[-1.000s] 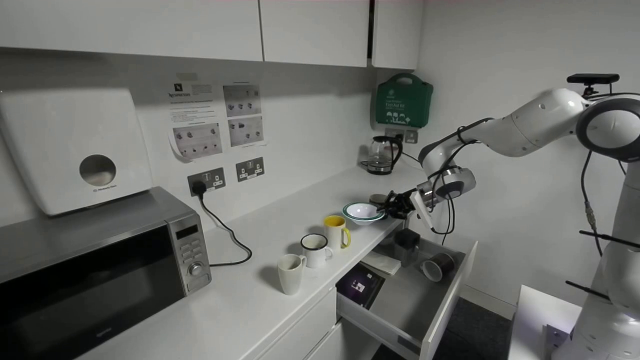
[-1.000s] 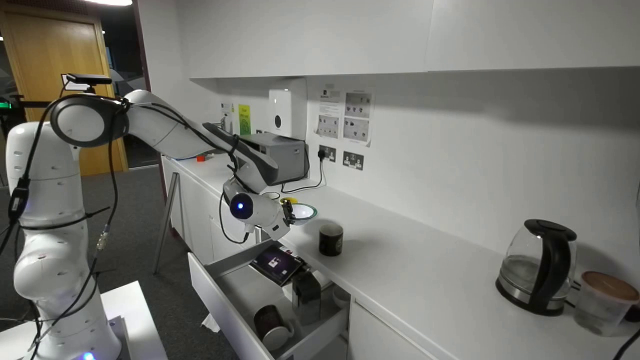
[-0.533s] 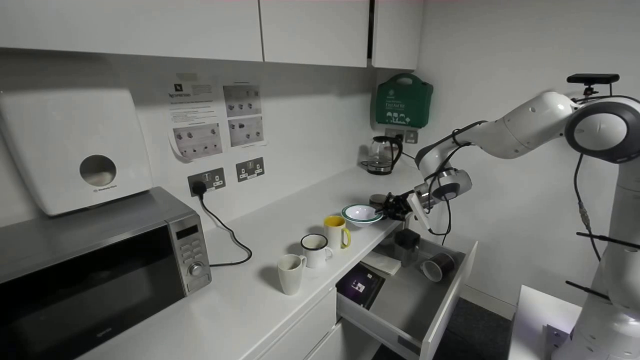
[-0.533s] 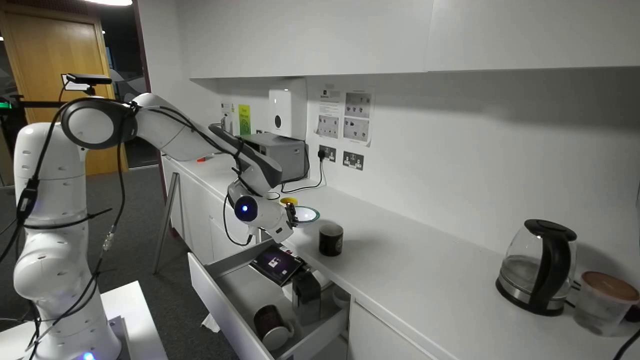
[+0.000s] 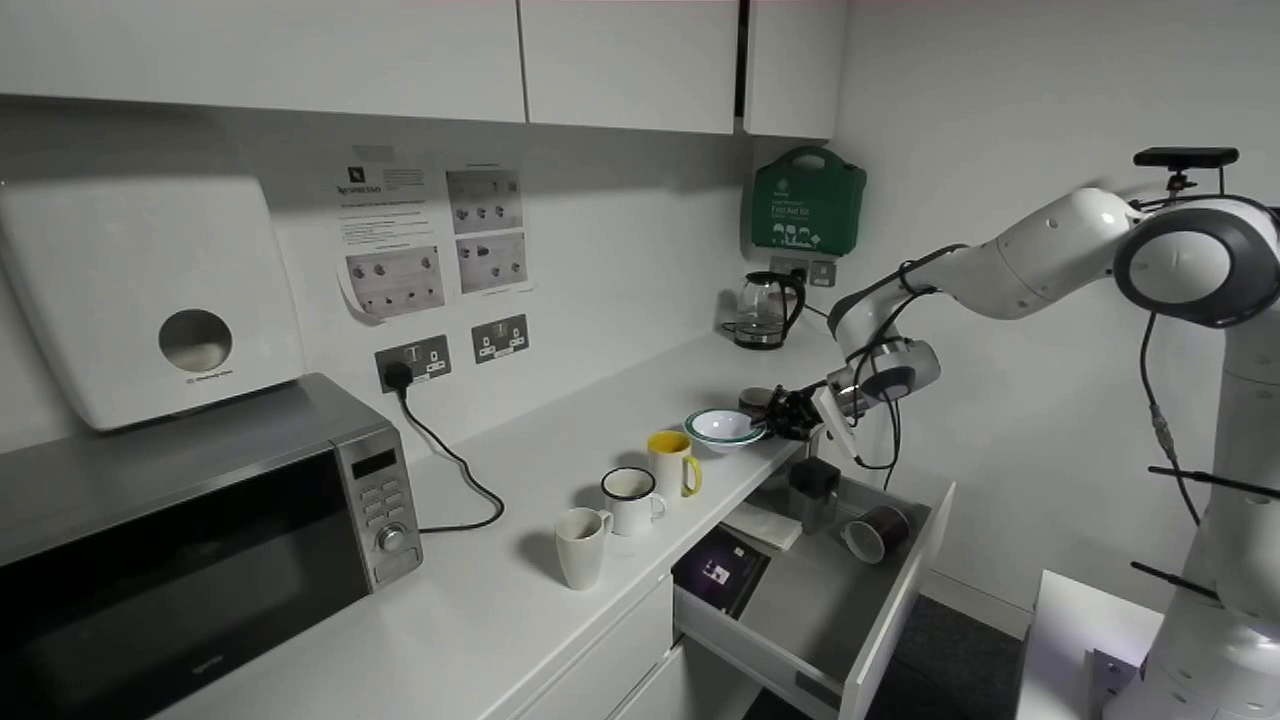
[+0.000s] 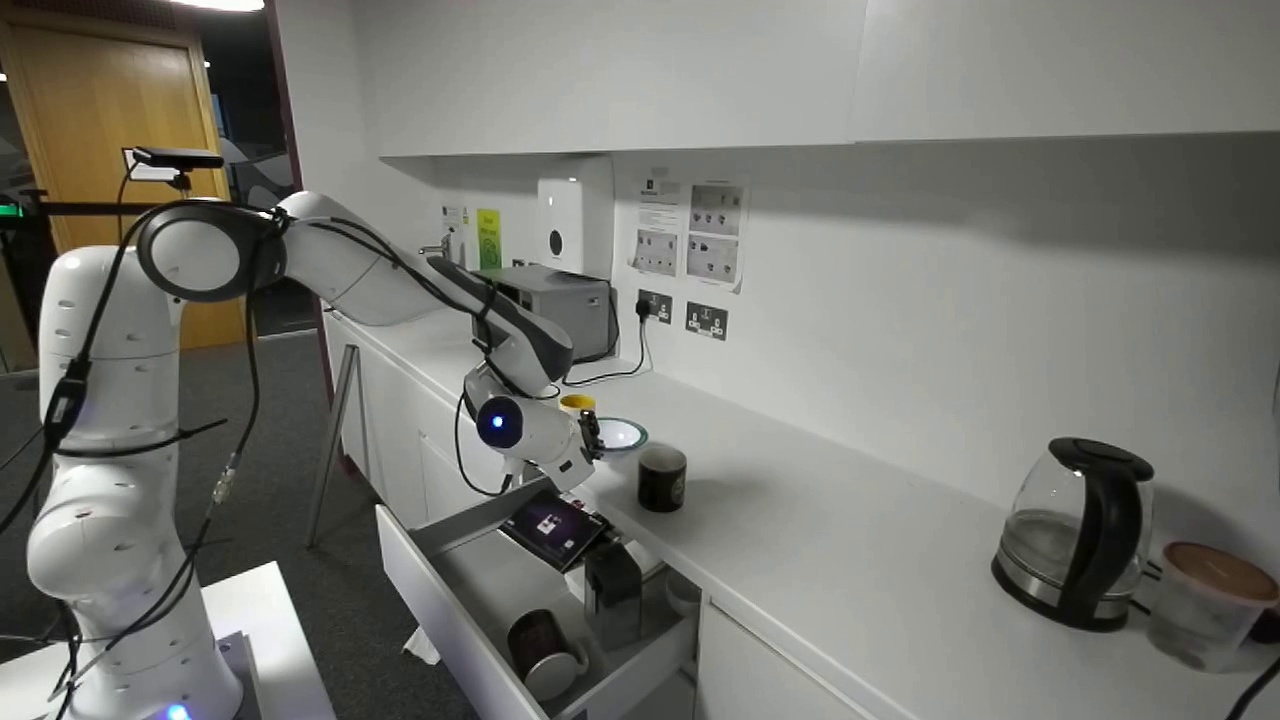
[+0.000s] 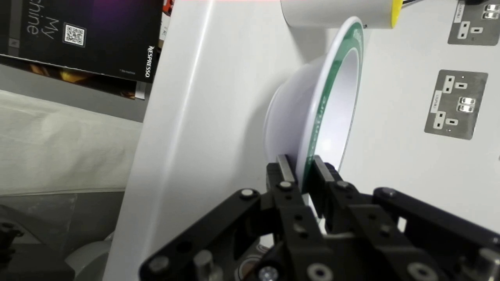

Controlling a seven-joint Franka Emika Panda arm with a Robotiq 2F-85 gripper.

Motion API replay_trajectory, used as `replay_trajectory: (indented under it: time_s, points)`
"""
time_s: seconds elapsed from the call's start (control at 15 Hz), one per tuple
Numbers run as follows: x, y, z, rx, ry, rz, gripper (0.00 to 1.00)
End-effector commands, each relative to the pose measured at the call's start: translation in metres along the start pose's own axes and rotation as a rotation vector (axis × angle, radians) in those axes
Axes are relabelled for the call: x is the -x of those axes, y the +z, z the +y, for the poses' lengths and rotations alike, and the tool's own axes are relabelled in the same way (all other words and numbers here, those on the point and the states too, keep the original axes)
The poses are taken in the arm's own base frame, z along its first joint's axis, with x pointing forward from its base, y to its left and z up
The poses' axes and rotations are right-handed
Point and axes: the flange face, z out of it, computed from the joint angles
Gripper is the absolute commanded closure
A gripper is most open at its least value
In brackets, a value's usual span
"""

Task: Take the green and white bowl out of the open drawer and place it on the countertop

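Note:
The bowl [image 5: 722,428], white with a green rim band, is over the white countertop [image 5: 480,610] near its front edge. It also shows in an exterior view [image 6: 622,434], partly behind the gripper. In the wrist view the bowl [image 7: 295,103] has its rim between the two fingers, one inside and one outside. My gripper [image 7: 300,158] is shut on this rim. The base is low over the countertop; I cannot tell whether it touches. The grey drawer [image 5: 815,610] stands open below and in front of the bowl, also seen in an exterior view [image 6: 470,590].
A yellow-lined mug [image 5: 668,465] stands close to the bowl, with a black-rimmed mug [image 5: 630,505] and a white mug [image 5: 580,550] beyond. A dark mug [image 6: 662,480] stands on the bowl's other side. A kettle [image 6: 1075,540] is farther along. The drawer holds a mug [image 6: 540,650] and boxes.
The gripper and bowl have moved together along the countertop towards the dark mug, away from the yellow-lined mug, and slightly lower. The other objects have not moved.

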Motion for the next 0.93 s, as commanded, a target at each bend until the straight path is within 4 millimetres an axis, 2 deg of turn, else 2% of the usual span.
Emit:
replay_trajectory:
  time_s: [0.0,0.87]
  points:
    - [-0.011,0.004,-0.007,-0.017,0.014,0.027,0.96]
    - [-0.022,0.028,-0.006,-0.014,0.015,0.019,0.96]
